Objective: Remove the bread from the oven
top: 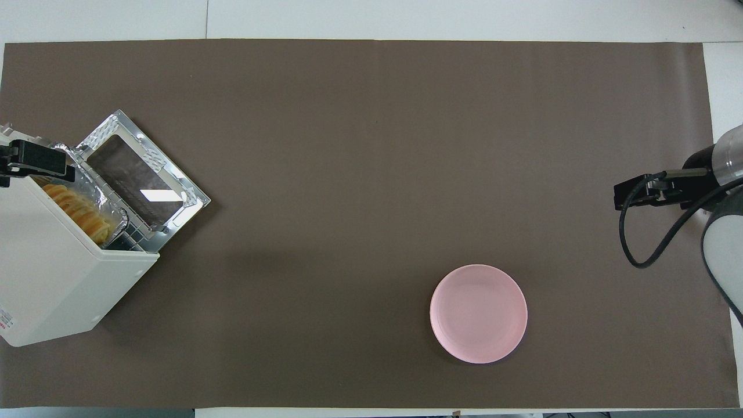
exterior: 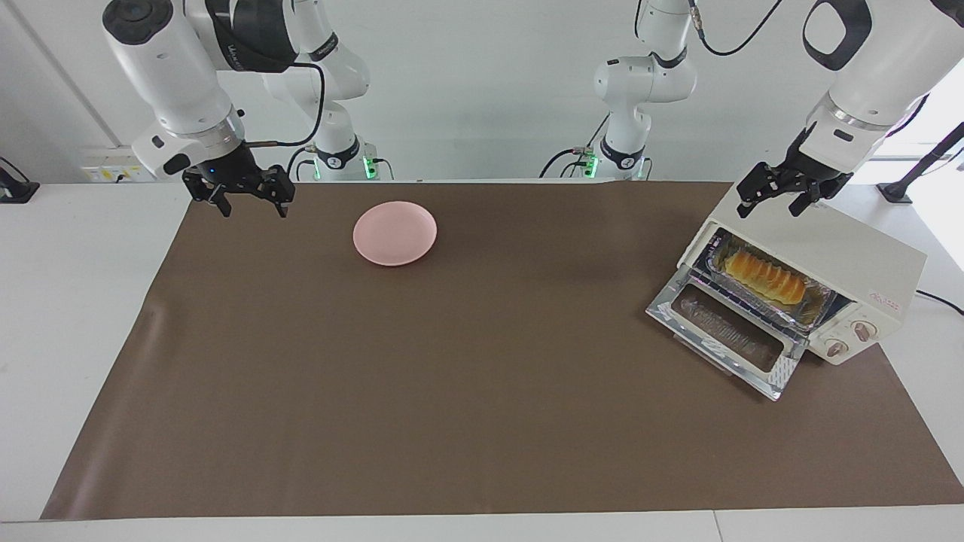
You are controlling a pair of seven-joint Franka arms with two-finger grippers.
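Observation:
The cream-white oven (exterior: 843, 248) stands at the left arm's end of the table with its glass door (exterior: 727, 331) dropped open. The golden ridged bread (exterior: 764, 277) lies inside on a silver foil tray (exterior: 812, 309). My left gripper (exterior: 774, 202) hangs open and empty just above the oven's top, over the end near the knobs, clear of the bread. In the overhead view the left gripper (top: 35, 164) shows over the oven (top: 52, 278), beside the bread (top: 78, 213). My right gripper (exterior: 251, 203) waits open and empty over the middle of the mat's side at the right arm's end.
A round pink plate (exterior: 395, 232) lies empty on the brown mat (exterior: 482, 391), nearer to the robots than the mat's middle; it also shows in the overhead view (top: 478, 313). The oven's two knobs (exterior: 849, 339) are at its end farther from the robots.

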